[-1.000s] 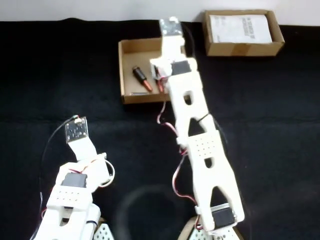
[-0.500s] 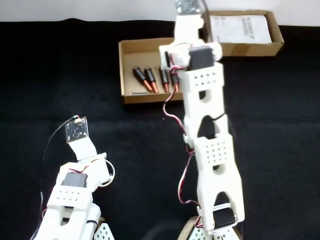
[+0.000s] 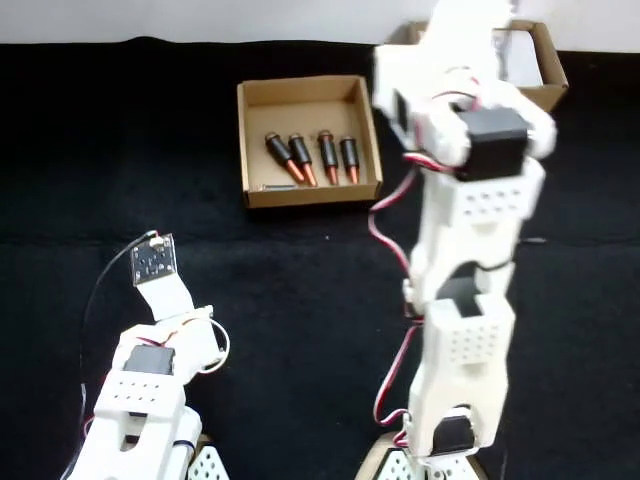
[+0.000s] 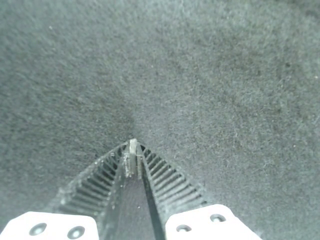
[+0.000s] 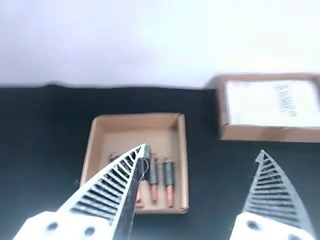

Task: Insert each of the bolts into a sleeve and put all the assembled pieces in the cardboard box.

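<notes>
four pieces lie in the box, both end effectors are empty

high view: the cardboard box [image 3: 300, 82] sits on the black tabletop [image 3: 200, 220]. four assembled pieces [image 3: 328, 157] lie side by side on its floor, so i judge the task to be done or nearly done. the right arm [image 3: 470, 250] stands tall beside the box. its upper part is smeared, and it covers much of a second box [image 3: 552, 62] behind it. the left arm [image 3: 150, 370] is folded near the front and well apart from the box, probably parked because no work remains for it.

left wrist view: the left end effector [image 4: 131, 152] is closed with nothing between its fingers, and it points at bare cloth.

right wrist view: the right end effector [image 5: 201, 152] is spread wide and carries nothing, which fits a release into the cardboard box [image 5: 137, 118] below. one finger [image 5: 115, 180] hides part of the assembled pieces [image 5: 169, 182], so they are hard to count here. the second box [image 5: 270, 131] holds a white sheet [image 5: 272, 102]. i cannot tell whether any loose part lies under the raised arm.
</notes>
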